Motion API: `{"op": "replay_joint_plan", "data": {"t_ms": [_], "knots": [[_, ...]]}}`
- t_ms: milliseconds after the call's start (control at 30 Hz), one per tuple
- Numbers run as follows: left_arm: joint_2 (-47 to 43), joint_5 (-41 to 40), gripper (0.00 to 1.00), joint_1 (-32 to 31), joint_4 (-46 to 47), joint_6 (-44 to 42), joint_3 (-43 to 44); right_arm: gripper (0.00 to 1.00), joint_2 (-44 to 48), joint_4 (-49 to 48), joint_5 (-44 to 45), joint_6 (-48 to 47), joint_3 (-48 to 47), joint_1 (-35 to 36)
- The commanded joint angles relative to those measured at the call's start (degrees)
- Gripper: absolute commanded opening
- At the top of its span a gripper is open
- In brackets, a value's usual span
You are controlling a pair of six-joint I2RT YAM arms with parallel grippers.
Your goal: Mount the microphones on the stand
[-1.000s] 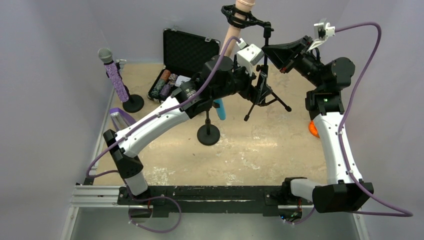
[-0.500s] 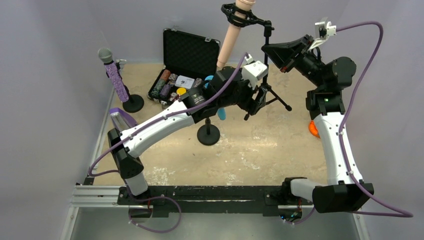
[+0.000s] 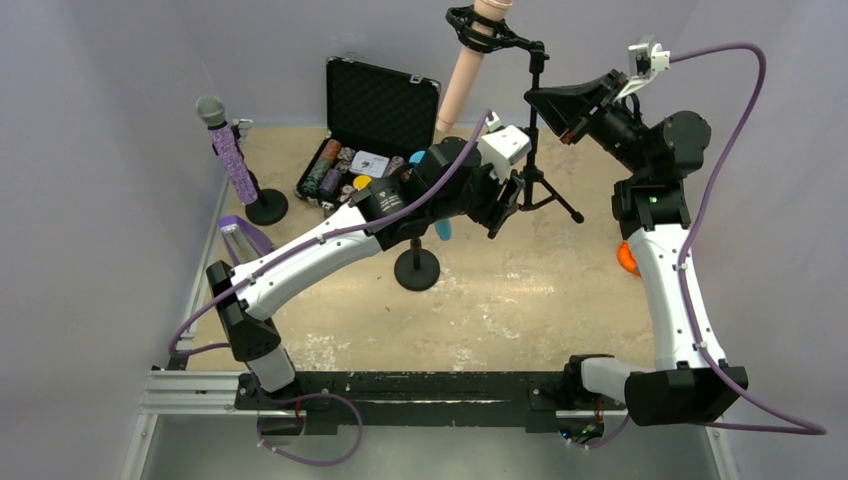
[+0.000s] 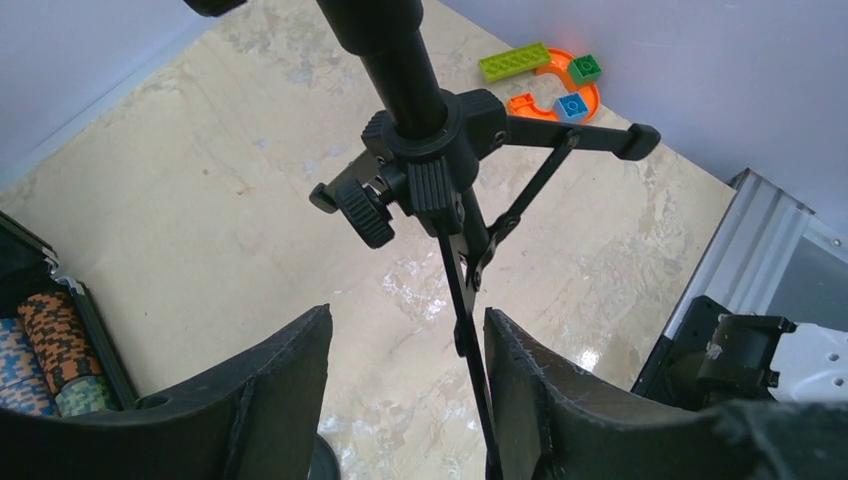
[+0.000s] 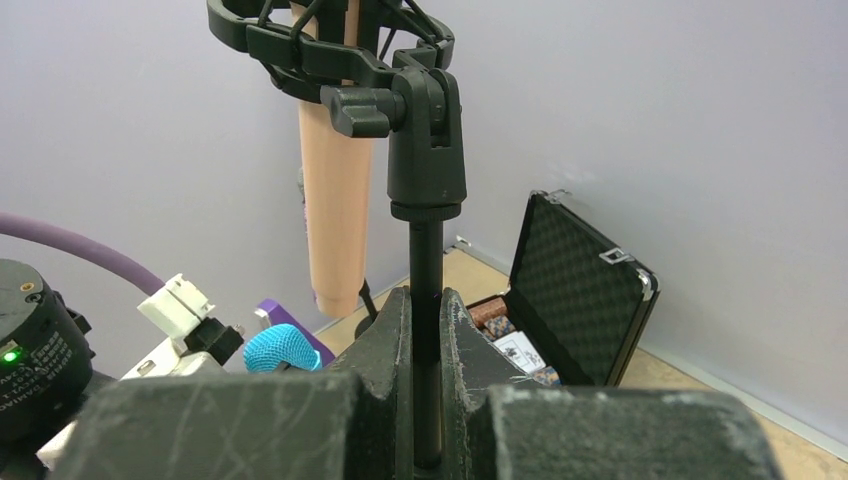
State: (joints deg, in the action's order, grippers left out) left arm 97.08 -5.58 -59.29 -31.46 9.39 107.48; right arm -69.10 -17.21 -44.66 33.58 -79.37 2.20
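From above, the purple microphone is standing tilted in the left round-based stand near the far left corner of the tabletop. An open black case with poker chips is lying by the far edge. To its right the tripod stand is carrying the pink microphone, which is hanging slanted in the shock mount at its top. The blue microphone is showing beside the pole of the centre round-based stand, mostly hidden under the left arm. The left claw is hovering well above the tripod's legs, and the right claw is meeting the pole high up. An orange toy piece is lying at the right edge. In the left wrist view, the left claw's fingers are spreading wide and holding nothing. A thin tripod leg is running down between them, close to the finger on the picture's right; whether it is touching I cannot tell. Green and orange bricks are lying beyond the tripod by the wall. In the right wrist view, the right claw is closing narrowly on the tripod's pole, one finger pressing on each side below the shock mount. The pink microphone is hanging just beside the pole.
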Motion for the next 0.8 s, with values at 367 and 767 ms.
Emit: {"op": "replay_joint_plan", "data": {"t_ms": [367,767], "knots": [[2.55,8.91,0.49,-0.22,-2.72,-0.39,7.24,0.0,2.02,-4.71,2.11,-0.35,-1.49,-0.13],[3.14,10.15,0.0,0.05,-3.99,-3.01,7.66,0.0,2.58,-4.63,1.45,-1.25,-0.87,-0.18]]}}
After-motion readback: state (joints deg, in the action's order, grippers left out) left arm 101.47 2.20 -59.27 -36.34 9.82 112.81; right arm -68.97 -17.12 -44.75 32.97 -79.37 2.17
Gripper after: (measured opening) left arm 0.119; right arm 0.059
